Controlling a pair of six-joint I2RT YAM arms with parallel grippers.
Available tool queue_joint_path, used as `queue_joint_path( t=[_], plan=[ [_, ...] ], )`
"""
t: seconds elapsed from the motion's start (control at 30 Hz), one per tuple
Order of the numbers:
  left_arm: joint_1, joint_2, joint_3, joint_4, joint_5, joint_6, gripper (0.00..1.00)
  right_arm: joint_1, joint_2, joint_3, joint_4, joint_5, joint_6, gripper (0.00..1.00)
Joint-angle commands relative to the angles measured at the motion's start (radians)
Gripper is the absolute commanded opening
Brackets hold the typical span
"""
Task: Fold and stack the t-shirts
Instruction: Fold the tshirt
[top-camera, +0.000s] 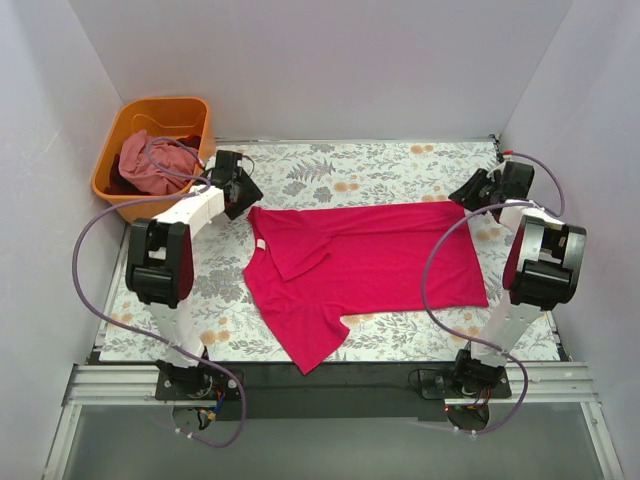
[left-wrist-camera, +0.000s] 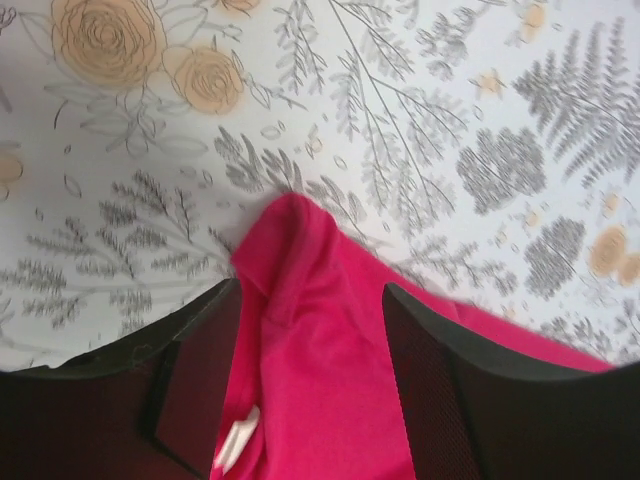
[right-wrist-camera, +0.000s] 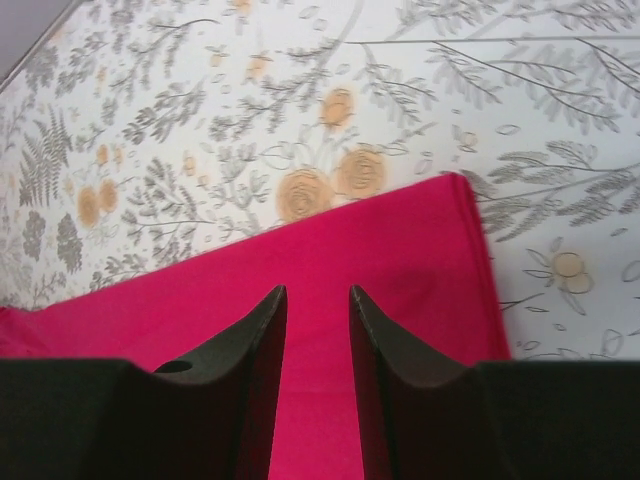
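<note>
A: Now, the crimson t-shirt (top-camera: 370, 265) lies mid-table on the floral cloth (top-camera: 400, 165), with its far side apparently folded in. Left gripper (left-wrist-camera: 310, 300) sits at the far-left shoulder, jaws wide, fabric loose below them.

B: And the right gripper (right-wrist-camera: 318, 295)?

A: Narrow gap over the far-right hem. Not pinching.

B: Next, I'd guess, the near sleeve side folds over. The paler shirt (top-camera: 150, 165) sits in the orange basket (top-camera: 110, 185).

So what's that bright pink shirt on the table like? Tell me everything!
The crimson-pink short-sleeved cotton t-shirt looks soft and lies spread on the flowery table, neck left, hem right. Its far sleeve looks folded over the chest; the near one sticks out. A small white label shows at the neck. The left fingers hover above its shoulder, the right fingers its hem corner.
</note>
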Motion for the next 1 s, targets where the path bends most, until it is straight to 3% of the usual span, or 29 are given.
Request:
queue_joint_path(
  t=[0.0, 0.13, 0.37, 0.73, 0.97],
  plan=[
    [-0.032, -0.177, -0.053, -0.013, -0.017, 0.012, 0.57, 0.054, -0.091, -0.045, -0.031, 0.029, -0.060, 0.38],
    [-0.078, -0.224, -0.108, 0.000, -0.033, 0.011, 0.47, 0.105, -0.114, -0.084, -0.034, 0.020, -0.082, 0.38],
    [-0.087, -0.075, -0.056, 0.026, -0.033, 0.054, 0.26, 0.148, -0.030, -0.062, -0.019, -0.018, -0.077, 0.37],
    [-0.053, 0.121, -0.015, -0.046, -0.057, -0.016, 0.22, 0.083, 0.099, -0.036, -0.008, 0.023, -0.032, 0.36],
    [-0.030, 0.330, 0.278, -0.153, -0.044, -0.002, 0.20, 0.066, 0.223, 0.077, -0.002, 0.000, 0.005, 0.36]
  ],
)
